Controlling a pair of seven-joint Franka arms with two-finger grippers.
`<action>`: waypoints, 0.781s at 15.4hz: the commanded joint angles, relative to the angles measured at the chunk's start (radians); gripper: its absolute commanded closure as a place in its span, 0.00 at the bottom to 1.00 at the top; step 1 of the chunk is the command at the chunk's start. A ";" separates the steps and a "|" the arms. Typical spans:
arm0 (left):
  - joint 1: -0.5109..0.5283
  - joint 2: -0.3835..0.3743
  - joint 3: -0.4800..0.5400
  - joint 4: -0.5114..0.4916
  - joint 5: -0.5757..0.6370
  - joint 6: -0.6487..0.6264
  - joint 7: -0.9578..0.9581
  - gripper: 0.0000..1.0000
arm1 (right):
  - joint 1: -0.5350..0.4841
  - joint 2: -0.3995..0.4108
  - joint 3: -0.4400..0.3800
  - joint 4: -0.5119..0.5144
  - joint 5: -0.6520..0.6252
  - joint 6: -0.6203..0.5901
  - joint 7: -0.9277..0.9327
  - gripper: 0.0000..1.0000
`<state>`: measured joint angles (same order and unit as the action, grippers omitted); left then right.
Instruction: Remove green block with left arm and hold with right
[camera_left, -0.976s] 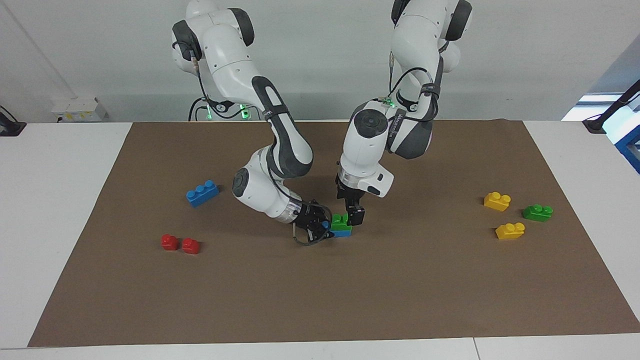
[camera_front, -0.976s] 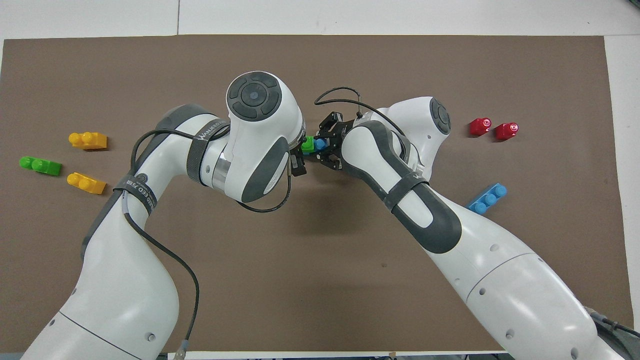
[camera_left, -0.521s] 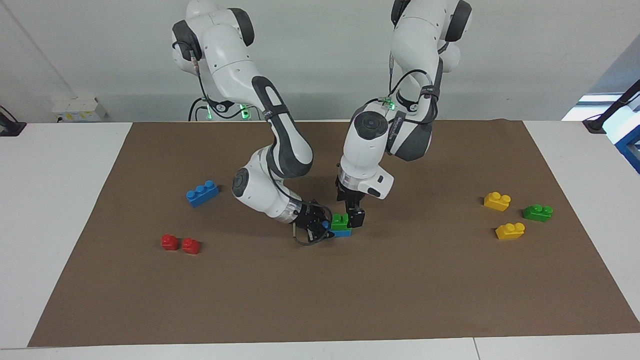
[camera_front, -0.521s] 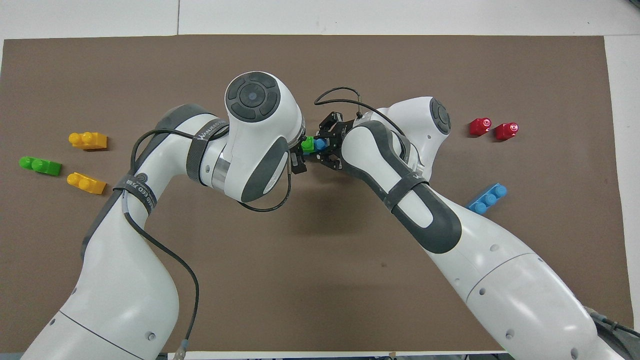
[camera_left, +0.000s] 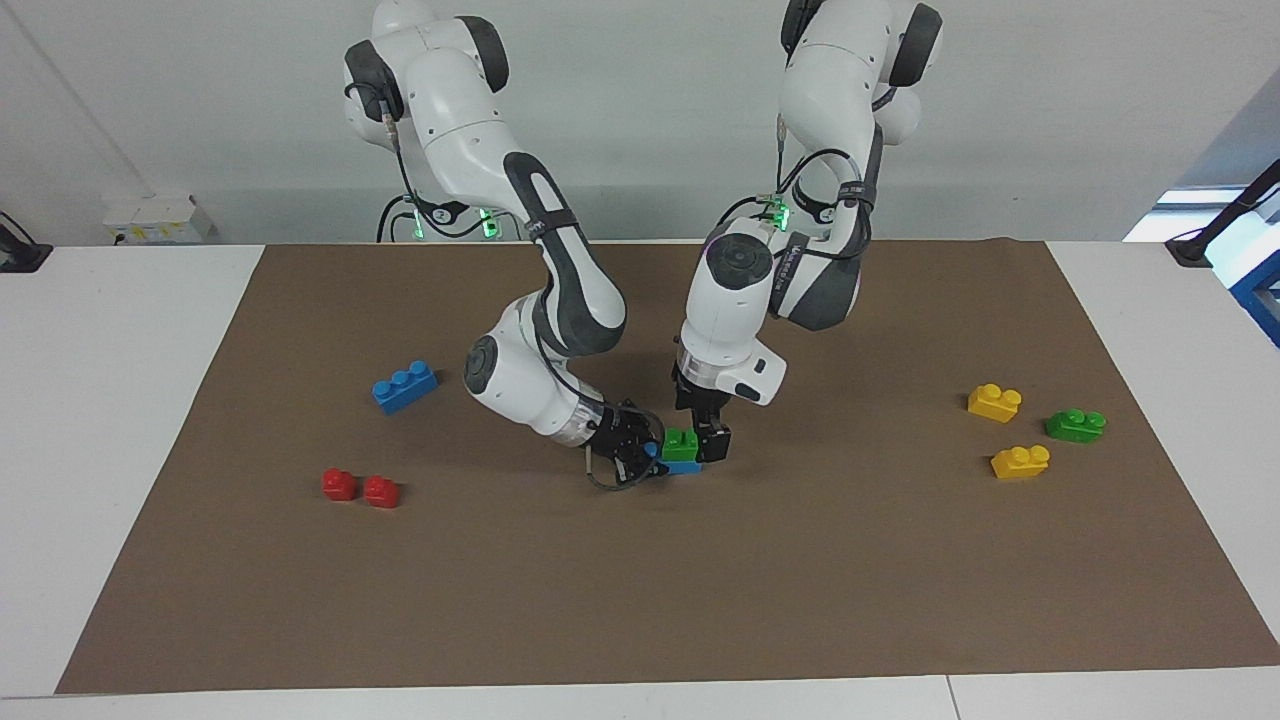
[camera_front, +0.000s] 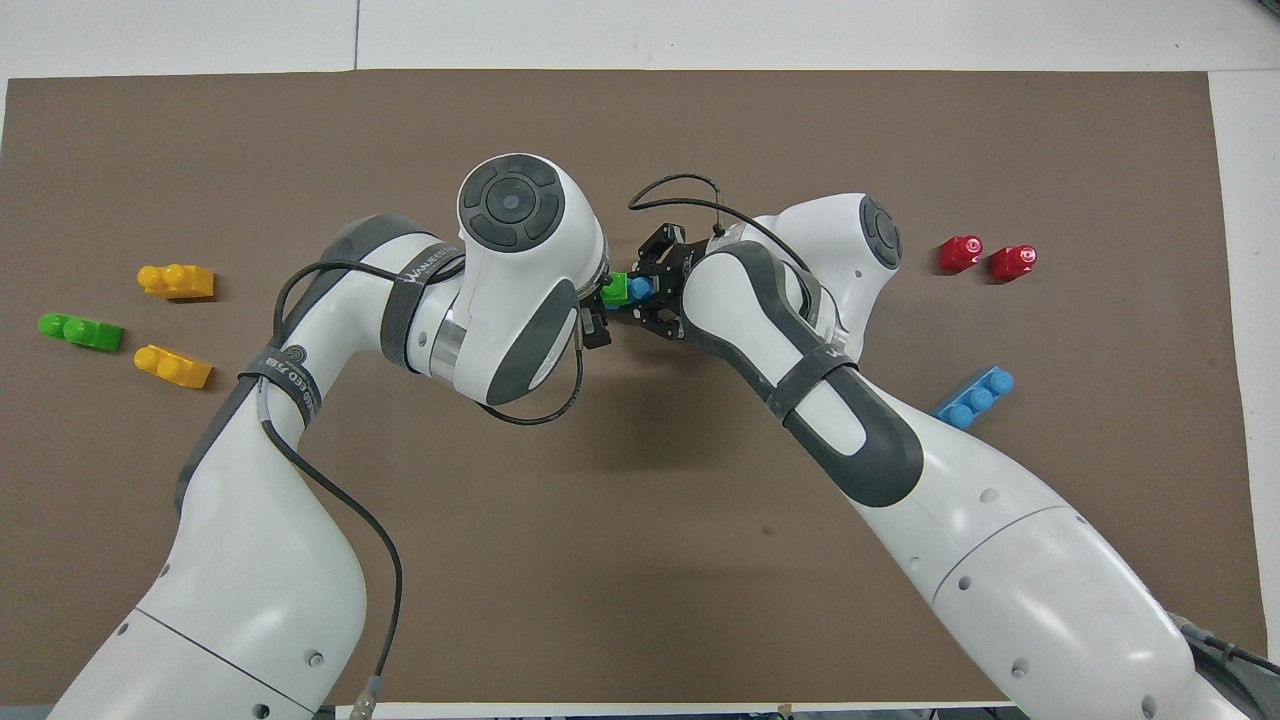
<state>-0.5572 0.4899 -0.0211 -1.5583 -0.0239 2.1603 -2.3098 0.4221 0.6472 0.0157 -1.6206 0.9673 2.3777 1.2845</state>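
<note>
low down, right pincer (camera_left: 640, 458) pinches the blue brick (camera_left: 684, 466); left pincer (camera_left: 706, 440), spread, straddles the green block (camera_left: 680, 442).

On the brown mat (camera_left: 640, 580) covering the surface, the green block (camera_left: 681, 442) sits on a blue brick (camera_left: 684, 466) near the middle. The right end effector (camera_left: 648, 458) lies low and is closed on the blue brick's end, while the left end effector (camera_left: 704, 440) comes down from above with its fingers spread around the green block. A second blue brick (camera_left: 404, 386) and two red pieces (camera_left: 360, 487) lie toward the right arm's end; two yellow bricks (camera_left: 994, 401) and a darker green brick (camera_left: 1075, 425) lie toward the left arm's end.
</note>
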 joint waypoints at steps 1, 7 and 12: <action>-0.012 0.001 0.013 -0.026 0.030 0.042 -0.022 0.00 | -0.008 -0.001 0.007 -0.012 0.030 0.028 -0.047 0.79; -0.016 0.001 0.013 -0.055 0.038 0.078 -0.028 0.00 | -0.006 -0.001 0.007 -0.010 0.030 0.029 -0.047 0.79; -0.029 0.001 0.015 -0.066 0.062 0.081 -0.040 0.35 | -0.006 -0.001 0.007 -0.012 0.030 0.035 -0.050 0.79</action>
<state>-0.5598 0.4943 -0.0215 -1.6101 0.0143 2.2156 -2.3202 0.4221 0.6472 0.0157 -1.6206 0.9673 2.3786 1.2829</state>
